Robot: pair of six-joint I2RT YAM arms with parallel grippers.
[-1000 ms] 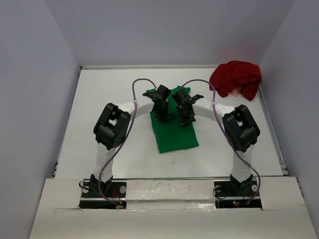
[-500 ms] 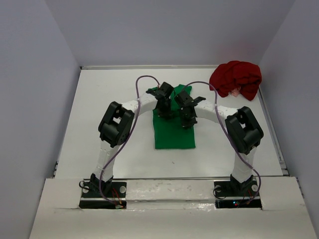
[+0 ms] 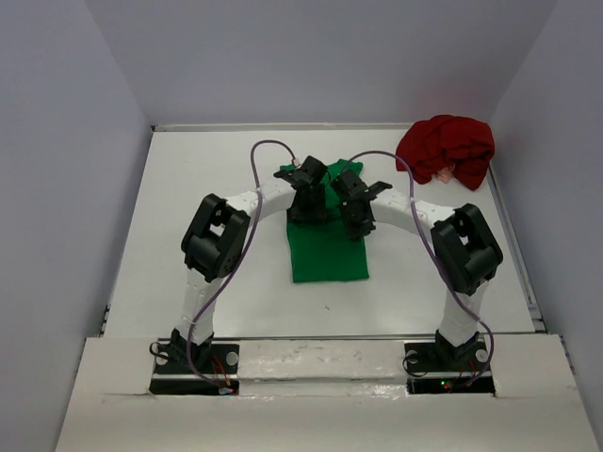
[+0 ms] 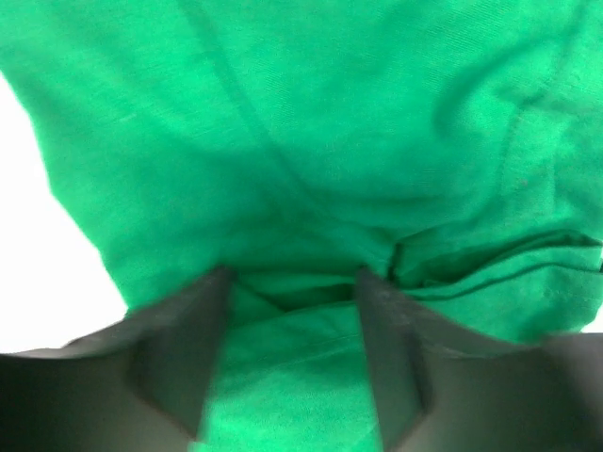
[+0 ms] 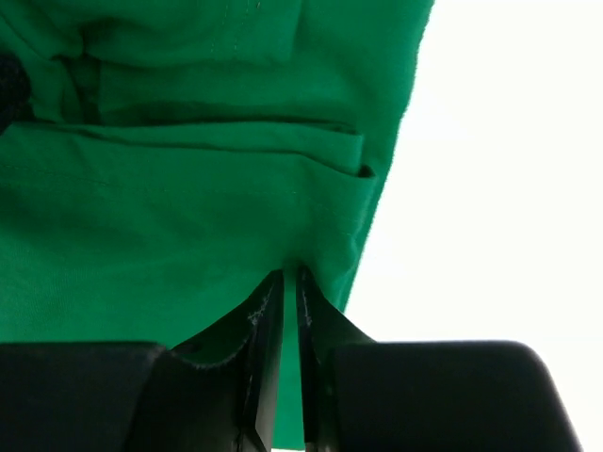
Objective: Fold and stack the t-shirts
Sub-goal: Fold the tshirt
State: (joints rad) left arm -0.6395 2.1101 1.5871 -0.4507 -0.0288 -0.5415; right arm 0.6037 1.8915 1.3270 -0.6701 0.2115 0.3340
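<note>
The green t-shirt [image 3: 330, 256] lies folded into a narrow rectangle at the table's middle, with a fold across its middle under both grippers. My left gripper [image 3: 306, 202] hovers low over the shirt's left side. In the left wrist view it [image 4: 292, 278] stands open, with green cloth [image 4: 283, 141] lying loose between its fingers. My right gripper [image 3: 356, 218] sits on the shirt's right side. In the right wrist view its jaws [image 5: 290, 275] are nearly together, pinching a puckered fold of the cloth [image 5: 188, 217] beside its right edge. The dark red t-shirt [image 3: 446, 149] is a crumpled heap at the far right corner.
White walls [image 3: 75, 188] enclose the table on three sides. Purple cables [image 3: 268, 155] loop above both forearms. Bare white table [image 3: 207, 169] lies left of the green shirt and between it and the red heap.
The green shirt's near part has swung from slanted to square with the table. My left gripper shifted slightly away from the bases. My left gripper has opened and let go of the cloth.
</note>
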